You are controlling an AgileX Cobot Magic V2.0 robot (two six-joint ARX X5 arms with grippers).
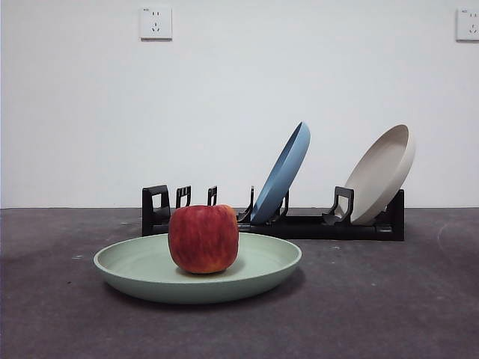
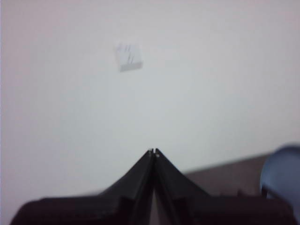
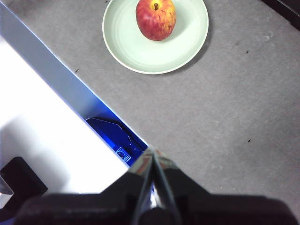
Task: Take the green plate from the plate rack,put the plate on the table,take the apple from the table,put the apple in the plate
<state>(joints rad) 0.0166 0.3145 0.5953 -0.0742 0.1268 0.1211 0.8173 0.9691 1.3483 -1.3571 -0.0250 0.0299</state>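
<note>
The green plate lies flat on the dark grey table, in front of the black plate rack. The red apple stands upright in the middle of the plate. The right wrist view shows the plate and the apple from above, well away from my right gripper, which is shut and empty over the table's edge. My left gripper is shut and empty, raised and facing the white wall. Neither gripper shows in the front view.
A blue plate and a beige plate lean in the rack; the blue plate's edge shows in the left wrist view. A white surface borders the table beside my right gripper. Wall sockets are on the wall.
</note>
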